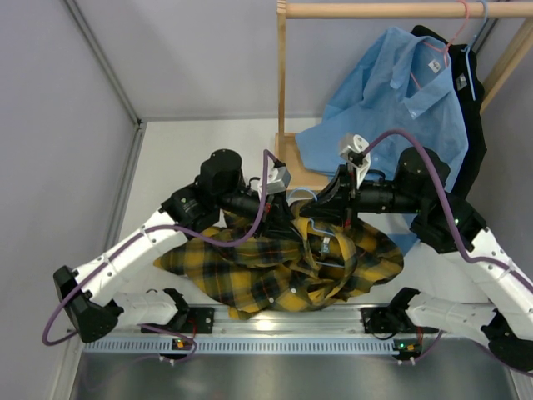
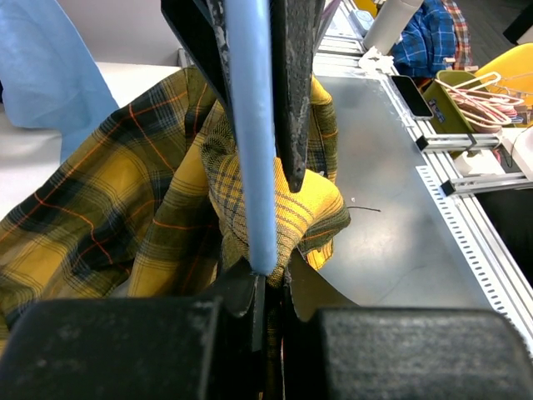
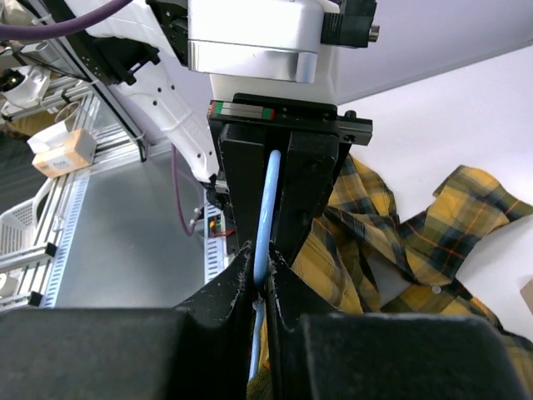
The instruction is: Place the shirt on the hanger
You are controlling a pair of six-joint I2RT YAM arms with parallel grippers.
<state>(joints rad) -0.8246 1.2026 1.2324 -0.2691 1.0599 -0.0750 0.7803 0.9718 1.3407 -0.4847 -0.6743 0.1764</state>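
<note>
The yellow-and-black plaid shirt [image 1: 275,275] lies crumpled on the table between the two arms. My left gripper [image 1: 279,204] and right gripper [image 1: 333,204] meet tip to tip just above its collar area. In the left wrist view the left gripper [image 2: 268,279] is shut on a fold of shirt, with the end of the pale-blue hanger [image 2: 254,150] in front of its fingers. In the right wrist view the right gripper [image 3: 262,271] is shut on the same hanger [image 3: 268,217], and the shirt [image 3: 391,242] hangs below to the right. Most of the hanger is hidden by the fingers and the cloth.
A plain light-blue shirt [image 1: 400,108] hangs on a pink hanger [image 1: 433,50] from the wooden rail [image 1: 400,10] at the back right, a black garment [image 1: 475,125] behind it. The rack's wooden post [image 1: 281,83] stands just behind the grippers. A bin of pink hangers [image 2: 483,92] sits off the table.
</note>
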